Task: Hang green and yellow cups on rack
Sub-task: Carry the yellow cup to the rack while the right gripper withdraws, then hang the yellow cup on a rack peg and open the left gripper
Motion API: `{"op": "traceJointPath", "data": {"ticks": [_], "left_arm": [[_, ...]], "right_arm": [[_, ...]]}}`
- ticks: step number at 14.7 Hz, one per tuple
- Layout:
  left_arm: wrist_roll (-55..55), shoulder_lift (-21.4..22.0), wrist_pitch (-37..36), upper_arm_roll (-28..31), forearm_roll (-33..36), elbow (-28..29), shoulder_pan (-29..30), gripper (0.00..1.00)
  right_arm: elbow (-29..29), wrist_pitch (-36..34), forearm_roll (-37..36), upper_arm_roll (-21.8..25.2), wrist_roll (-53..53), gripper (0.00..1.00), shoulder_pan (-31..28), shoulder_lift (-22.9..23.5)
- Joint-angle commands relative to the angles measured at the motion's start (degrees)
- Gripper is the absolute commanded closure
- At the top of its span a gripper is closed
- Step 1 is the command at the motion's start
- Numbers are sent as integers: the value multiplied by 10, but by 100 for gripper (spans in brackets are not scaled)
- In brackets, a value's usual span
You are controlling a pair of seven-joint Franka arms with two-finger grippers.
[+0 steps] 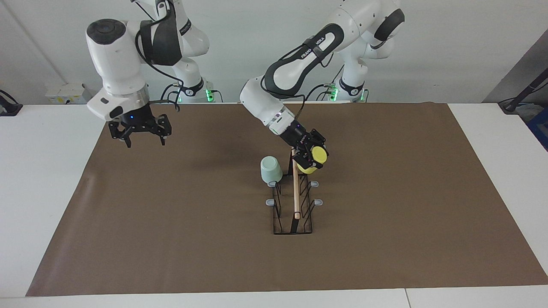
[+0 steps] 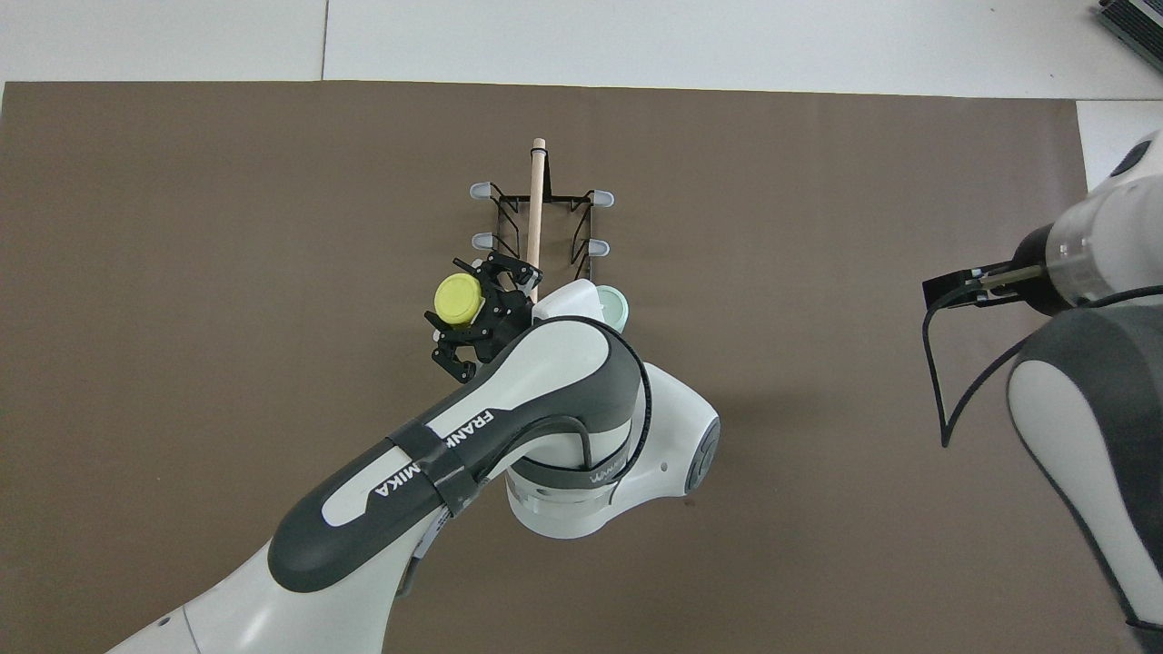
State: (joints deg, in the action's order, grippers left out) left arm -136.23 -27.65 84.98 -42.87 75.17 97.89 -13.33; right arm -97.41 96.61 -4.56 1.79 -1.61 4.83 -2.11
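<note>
The black wire rack (image 1: 292,226) with its wooden rod (image 2: 536,195) stands mid-mat. The pale green cup (image 1: 270,169) hangs upside down on a prong at the rack's end nearest the robots, on the right arm's side; in the overhead view the green cup (image 2: 616,305) is half hidden by the left arm. My left gripper (image 1: 310,159) is opening around the yellow cup (image 1: 317,156), tilted against the rack's prongs on the left arm's side, close to the rod. From above, the yellow cup (image 2: 457,300) shows its base beside the left gripper (image 2: 472,313). My right gripper (image 1: 138,136) hangs open and holds nothing over the mat.
A brown mat (image 1: 171,239) covers most of the white table (image 1: 43,171). Grey-tipped bare prongs (image 1: 317,202) stick out of the rack on both sides. The right gripper (image 2: 954,292) only partly shows at the overhead view's edge.
</note>
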Motion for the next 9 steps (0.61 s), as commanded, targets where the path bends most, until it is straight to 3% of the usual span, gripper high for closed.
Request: {"op": "traceJointPath", "data": {"ticks": [1, 3, 5, 9], "left_arm": [[10, 20, 16, -15, -9, -9, 5, 0], [69, 54, 20, -19, -57, -9, 21, 0], [182, 83, 26, -6, -131, -23, 27, 0], [392, 143, 77, 75, -245, -24, 27, 0]], "right_arm": [[58, -82, 17, 5, -18, 0, -8, 10], [85, -129, 42, 8, -16, 0, -10, 16], [79, -133, 49, 11, -15, 0, -14, 13], [77, -135, 54, 9, -12, 0, -25, 8]]}}
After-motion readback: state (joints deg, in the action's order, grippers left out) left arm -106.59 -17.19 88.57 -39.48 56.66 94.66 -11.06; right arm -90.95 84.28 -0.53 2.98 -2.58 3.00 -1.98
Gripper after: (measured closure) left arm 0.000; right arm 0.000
